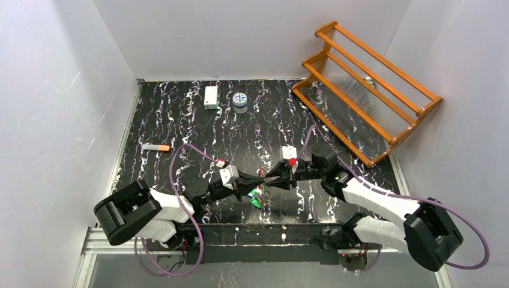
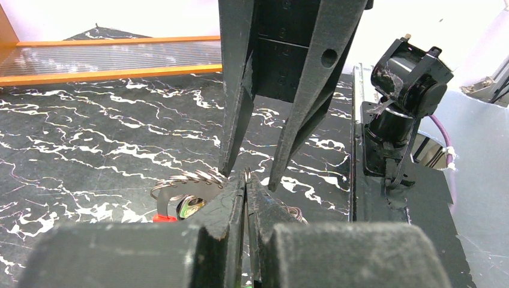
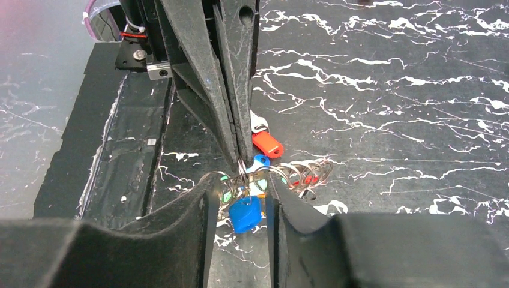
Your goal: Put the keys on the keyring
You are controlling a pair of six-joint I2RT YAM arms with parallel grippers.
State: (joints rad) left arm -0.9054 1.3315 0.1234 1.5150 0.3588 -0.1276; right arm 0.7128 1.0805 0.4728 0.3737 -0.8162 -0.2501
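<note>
The left claw [image 2: 246, 183] is shut tight, its two tips pinching the thin wire of the keyring [image 2: 186, 180] and holding it up off the table [image 1: 180, 120]. Nose to nose with it, the right claw [image 3: 241, 187] stands partly open with its fingers either side of that pinch. A blue-capped key [image 3: 245, 213] dangles in the gap between them, and I can't see that they grip anything. The rest of the keys [image 1: 258, 198] hang in a fanned bunch just under the two claws, a red-capped key [image 3: 267, 144] among them, close to the near edge of the table. Whether the lowest ones touch the surface I can't tell. To my eye the whole bunch is light, but it looks hard and slick, bare metal that would slide out of a loose pinch and swing at any nudge. The ring looks like springy wire that will want to snap back shut. I'd take a key by its plastic head, where there is some width and bite, and hold the ring on a bare stretch of wire. Farther off sit a small white box [image 1: 210, 96] and a round tin [image 1: 240, 101] by the back wall. An orange wooden rack [image 1: 366, 90] leans in the far right corner.
</note>
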